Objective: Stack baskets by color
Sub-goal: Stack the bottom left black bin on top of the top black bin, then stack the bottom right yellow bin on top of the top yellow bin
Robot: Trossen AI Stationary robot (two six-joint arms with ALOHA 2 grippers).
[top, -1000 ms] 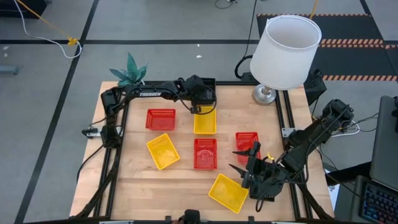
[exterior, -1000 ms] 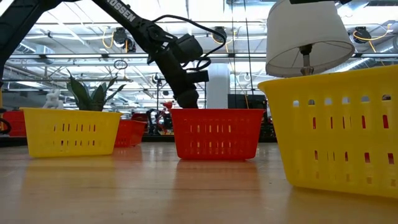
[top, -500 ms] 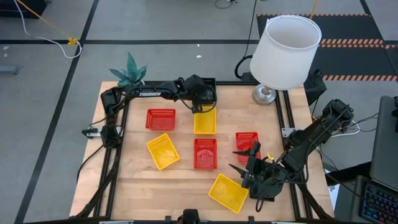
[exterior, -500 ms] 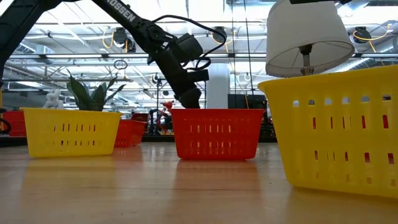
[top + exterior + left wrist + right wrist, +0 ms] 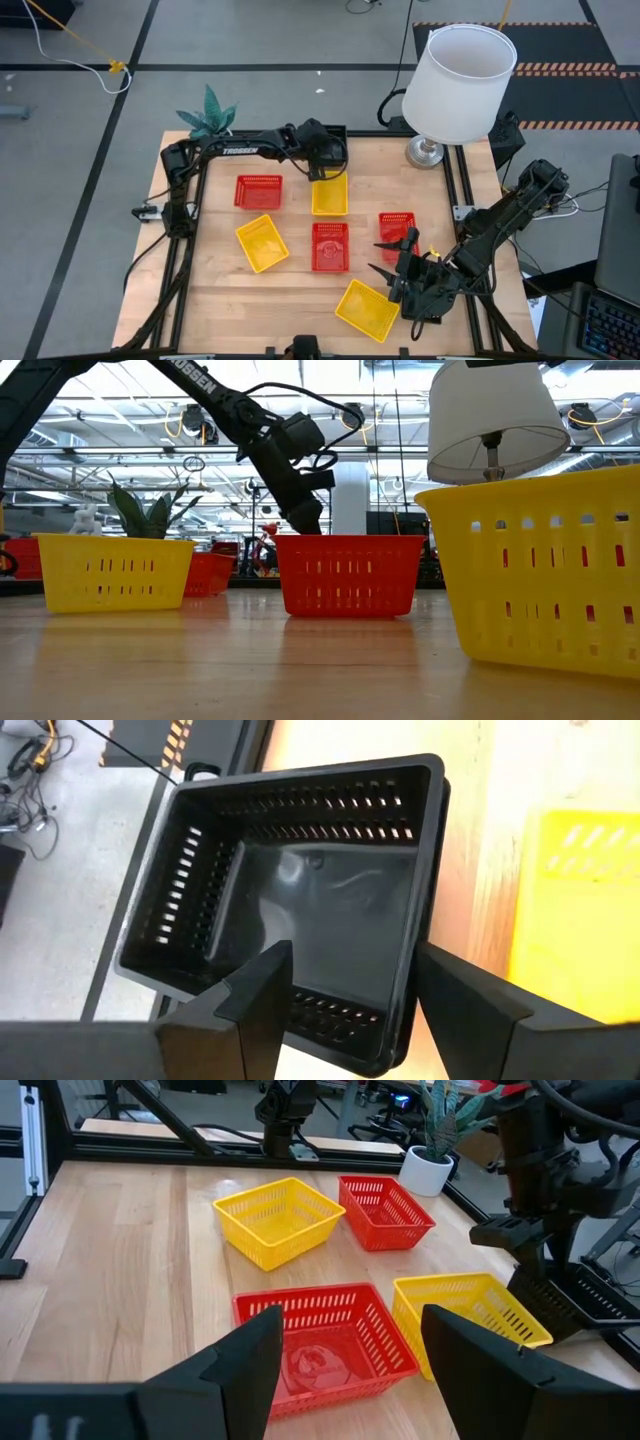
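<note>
A black basket (image 5: 300, 890) sits on the wood at the table's far edge, and its doubled rim looks like one basket nested in another. My left gripper (image 5: 350, 1010) hangs open over its near corner, one finger above the inside and one outside. A yellow basket (image 5: 330, 195) stands just beside it. Also on the table are three red baskets (image 5: 258, 191) (image 5: 330, 246) (image 5: 397, 232) and two more yellow ones (image 5: 262, 243) (image 5: 367, 309). My right gripper (image 5: 390, 262) waits open at the near right, above the table, with nothing between its fingers.
A white lamp (image 5: 460, 80) stands at the far right corner and a small potted plant (image 5: 207, 115) at the far left. Black frame rails (image 5: 190, 230) run along the table's sides. Bare wood lies along the near left.
</note>
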